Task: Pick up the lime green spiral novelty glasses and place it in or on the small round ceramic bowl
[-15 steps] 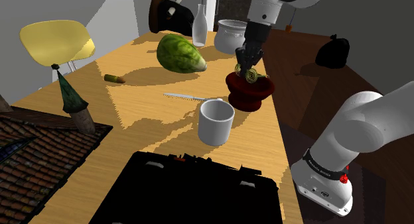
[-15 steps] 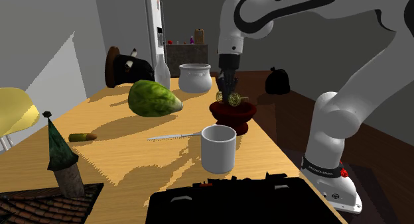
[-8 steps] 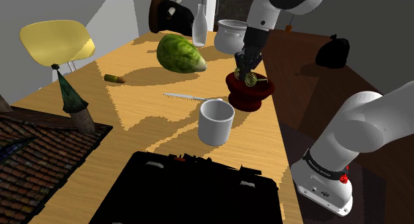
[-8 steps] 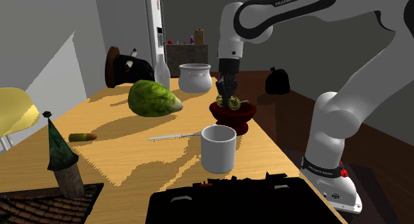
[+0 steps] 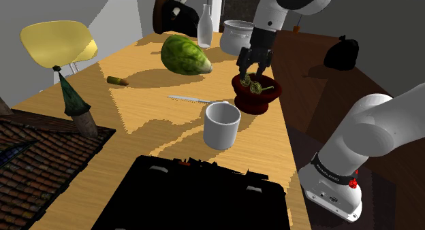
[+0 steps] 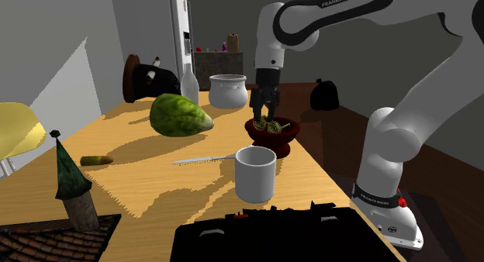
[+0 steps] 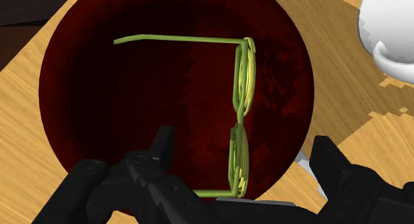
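As the wrist view makes plain, green glasses (image 7: 240, 90) lie in the red bowl (image 7: 86, 97), tool (image 7: 244, 142) spread.

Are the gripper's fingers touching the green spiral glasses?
Apart. In the wrist view the gripper's open fingers stand either side of the glasses, with dark red bowl showing in both gaps.

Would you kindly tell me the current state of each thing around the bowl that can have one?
green spiral glasses: unfolded, lying inside the bowl, not held.
dark red bowl: upright, holding the glasses.
gripper: open, above the bowl.
white mug: upright, near the bowl.
clear bottle: standing upright.
white pot: upright.
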You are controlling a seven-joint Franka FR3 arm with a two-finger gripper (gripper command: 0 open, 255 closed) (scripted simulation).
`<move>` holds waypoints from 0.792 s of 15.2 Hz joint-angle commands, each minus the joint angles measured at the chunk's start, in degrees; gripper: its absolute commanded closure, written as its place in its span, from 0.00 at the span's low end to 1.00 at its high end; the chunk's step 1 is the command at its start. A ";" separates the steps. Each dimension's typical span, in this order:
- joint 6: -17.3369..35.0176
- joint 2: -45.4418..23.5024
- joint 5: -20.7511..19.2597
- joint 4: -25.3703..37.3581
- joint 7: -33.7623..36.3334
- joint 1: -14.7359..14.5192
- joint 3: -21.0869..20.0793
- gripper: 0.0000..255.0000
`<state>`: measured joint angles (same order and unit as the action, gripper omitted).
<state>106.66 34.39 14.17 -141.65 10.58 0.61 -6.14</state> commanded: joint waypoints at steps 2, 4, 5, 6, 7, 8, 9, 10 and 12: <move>-3.89 0.28 -0.64 3.56 0.16 0.33 0.70 0.00; -7.29 0.24 -1.16 6.95 0.28 0.58 1.30 0.00; -7.29 0.24 -1.16 6.95 0.29 0.57 1.31 0.00; -7.29 0.25 -1.16 6.94 0.29 0.57 1.31 0.00; -7.29 0.24 -1.16 6.94 0.29 0.57 1.31 0.00; -7.29 0.24 -1.16 6.94 0.29 0.57 1.31 0.00; -7.29 0.24 -1.16 6.94 0.29 0.57 1.31 0.00; -7.29 0.24 -1.16 6.95 0.29 0.57 1.31 0.00; -7.29 0.24 -1.16 6.95 0.29 0.57 1.31 0.00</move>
